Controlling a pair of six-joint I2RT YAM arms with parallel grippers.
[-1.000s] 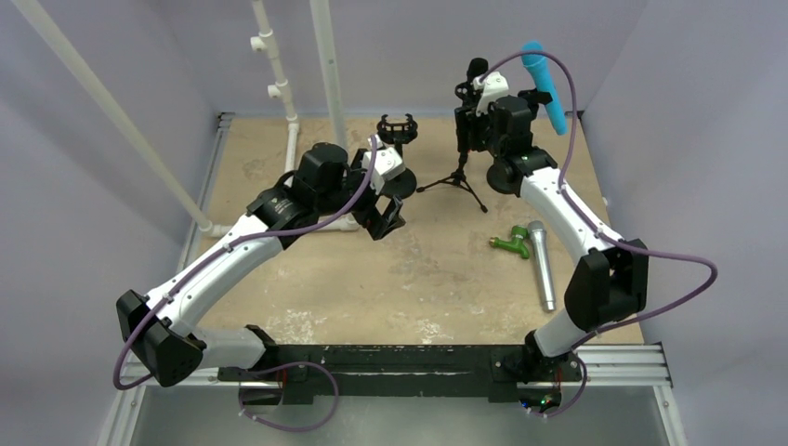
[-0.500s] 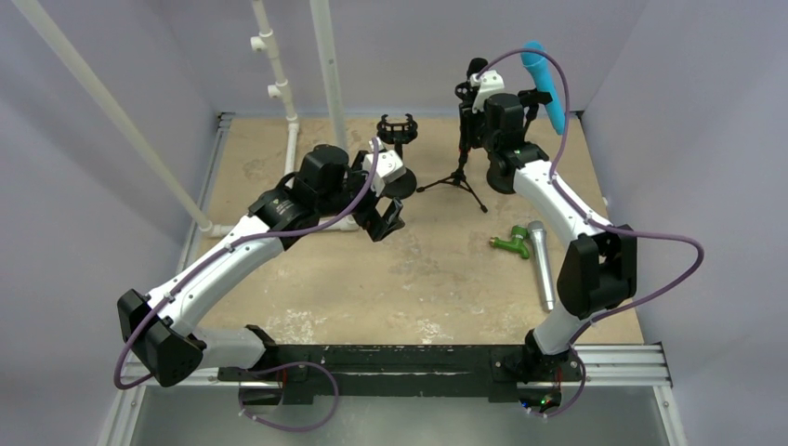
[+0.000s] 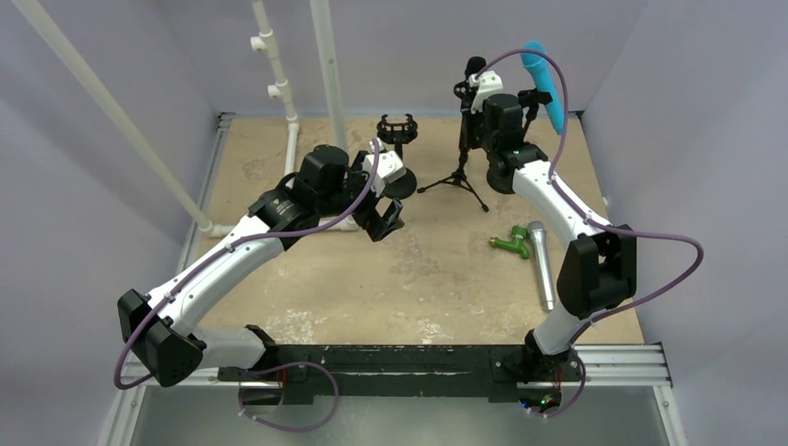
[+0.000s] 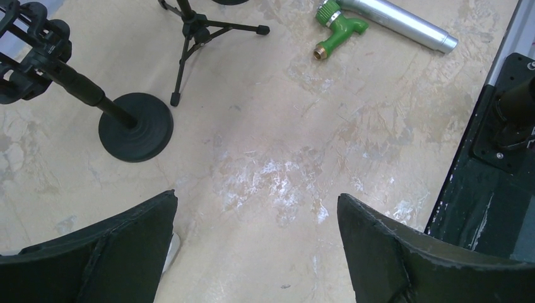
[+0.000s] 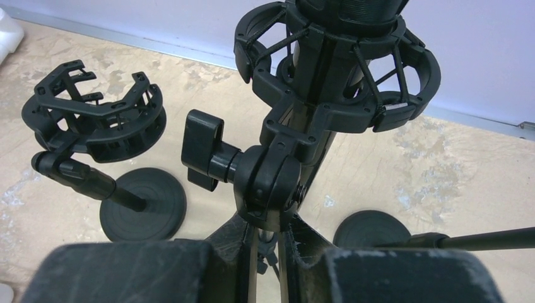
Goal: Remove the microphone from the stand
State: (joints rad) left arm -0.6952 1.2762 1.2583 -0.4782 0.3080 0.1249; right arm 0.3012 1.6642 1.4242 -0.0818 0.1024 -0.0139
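Grip first: your right gripper (image 5: 268, 237) is pinching the pole of the tripod stand (image 5: 268, 183). Its jaws are drawn in to a narrow slit, just under the swivel joint and its clamp knob (image 5: 203, 150). The black microphone (image 5: 344, 11) is sitting in that stand's shock mount (image 5: 334, 69), at 12 o'clock from the fingers and above them. The fingers are not touching it, and only its lower barrel is showing in the right wrist view. In the top view this stand is standing at about 1 o'clock on the table (image 3: 418, 279).

Your left gripper (image 4: 255, 208) is gaping wide and holding nothing. It is hanging over bare tabletop near the middle, well apart from the black microphone. A round stand base (image 4: 135, 126) is lying at about 1 o'clock from its fingers.

You are looking at three microphones:
- the black one in its mount
- a blue microphone (image 3: 544, 84), raised and tilted at 3 o'clock from the black one
- a silver microphone (image 3: 542, 265), lying flat at 3 o'clock on the table

You are also looking at three stands:
- the tripod
- a round-based stand with an empty mount (image 3: 397, 127)
- a second round base (image 5: 372, 230) with a rod, which is probably carrying the blue one, though your right arm is hiding the join

One green tap fitting (image 3: 509, 243) is lying against the silver microphone's far end.
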